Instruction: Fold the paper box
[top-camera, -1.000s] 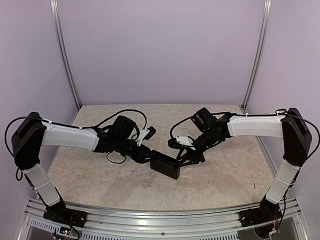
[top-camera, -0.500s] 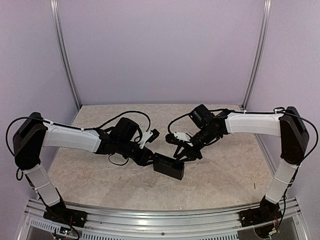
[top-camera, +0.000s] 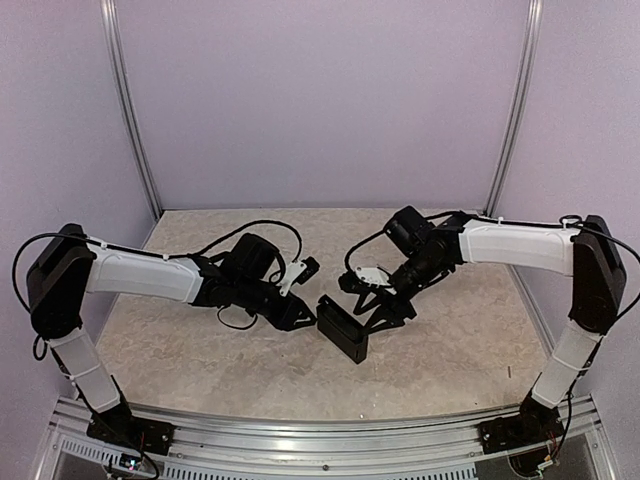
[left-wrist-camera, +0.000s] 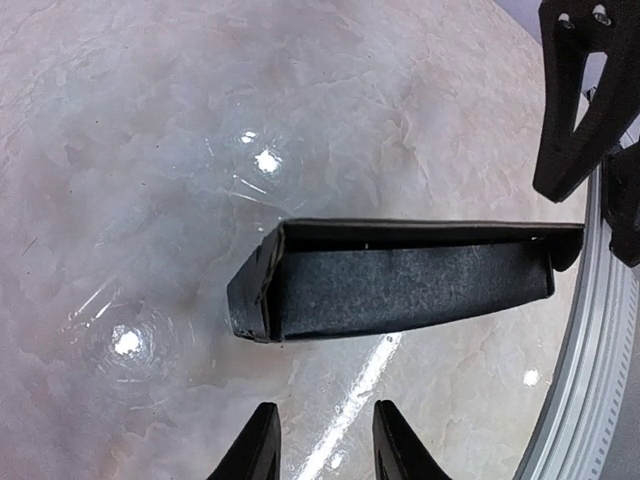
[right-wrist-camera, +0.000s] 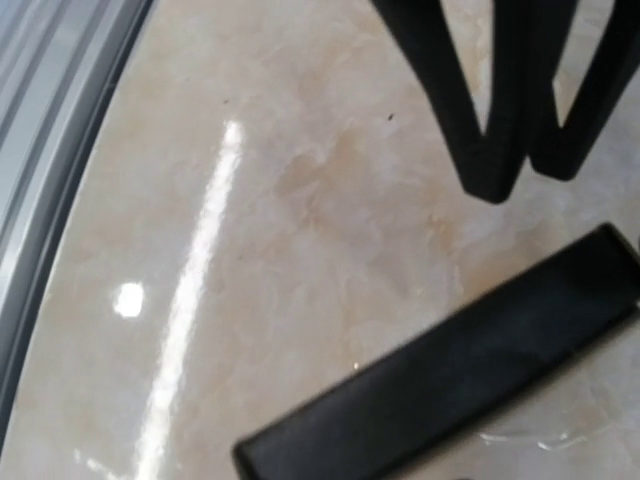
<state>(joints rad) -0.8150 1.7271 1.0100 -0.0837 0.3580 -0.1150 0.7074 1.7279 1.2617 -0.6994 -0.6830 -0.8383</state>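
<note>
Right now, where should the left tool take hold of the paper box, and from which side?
Probably at the near end flap of the paper box, coming from the left. It lies free on the table, long and slim, and one end looks unclosed.

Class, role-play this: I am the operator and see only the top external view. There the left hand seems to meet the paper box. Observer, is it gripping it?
Observer: No. In the left wrist view the left hand is open, with bare table between it and the paper box.
Operator: And the right hand?
Observer: Its own wrist view shows the right hand holding nothing. The box lies on the table beyond it, close by.
</note>
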